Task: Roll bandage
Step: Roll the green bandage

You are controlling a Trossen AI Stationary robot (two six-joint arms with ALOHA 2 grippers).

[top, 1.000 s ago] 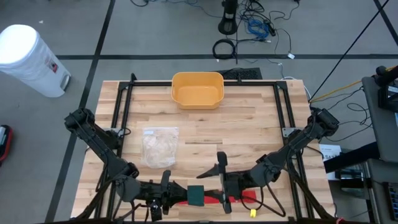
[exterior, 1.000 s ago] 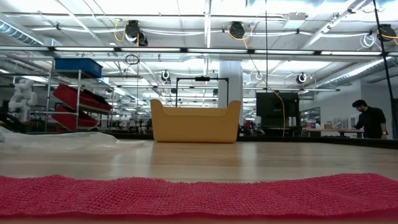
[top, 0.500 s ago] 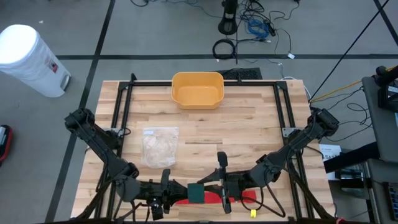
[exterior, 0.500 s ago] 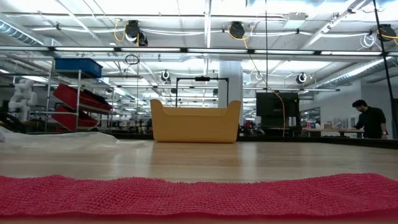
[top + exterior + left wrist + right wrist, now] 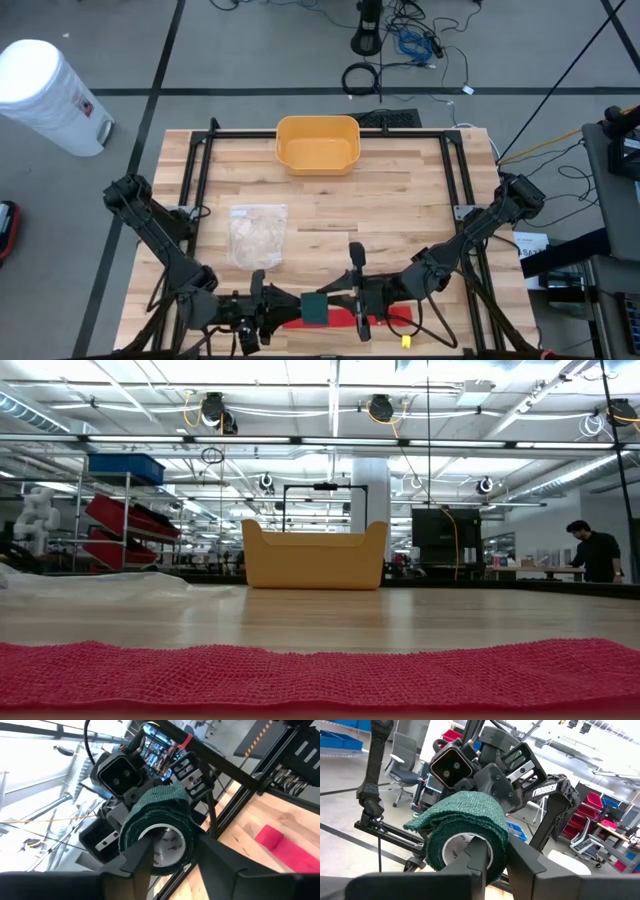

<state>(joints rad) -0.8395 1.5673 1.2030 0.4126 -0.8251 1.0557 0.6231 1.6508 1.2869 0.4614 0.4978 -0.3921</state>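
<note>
the green bandage roll (image 5: 465, 827) is coarse woven cloth; the red strip (image 5: 320, 672) rough mesh; table (image 5: 400, 200) pale matt wood; bin (image 5: 317, 144) smooth yellow plastic.

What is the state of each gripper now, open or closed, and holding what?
Left gripper: around the green bandage roll; partly open and opening, letting go of it.
Right gripper: closed on the green bandage roll.

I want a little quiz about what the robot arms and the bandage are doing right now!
1. True or false: the yellow tub holds the green bandage roll.
2. Which end effector clamps the roll: A left, B right?
3. What colour is the strip lying at the table's near edge?

Key: 1 false; it sits between the two end effectors. 2 B; the left one has loosened. 3 red.
</note>
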